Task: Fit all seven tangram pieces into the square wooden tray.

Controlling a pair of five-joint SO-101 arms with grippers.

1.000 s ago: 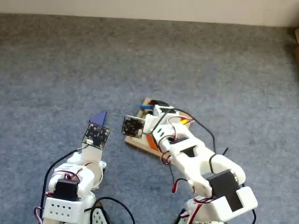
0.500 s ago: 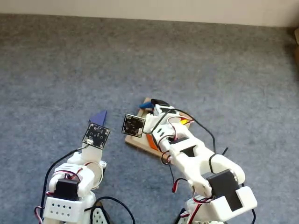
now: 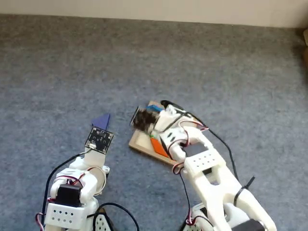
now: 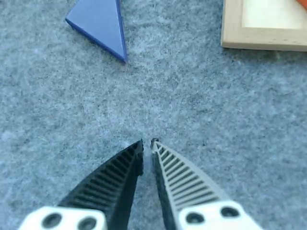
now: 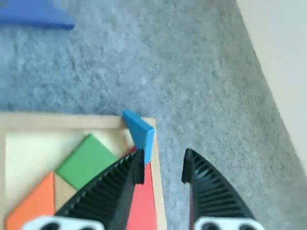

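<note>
Hovering right tool [image 5: 163, 158], fingers apart, beside tilted blue piece [image 5: 139, 132] on wooden tray [image 5: 48, 118] corner | left tool [image 4: 147, 143] fingers together, near navy triangle [image 4: 98, 21]

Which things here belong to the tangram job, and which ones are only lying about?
Belong to the job: wooden tray; dark blue triangle outside it; light blue piece at its corner; green piece, orange piece, red piece inside it.
Only background: grey carpet; pale wall behind.
</note>
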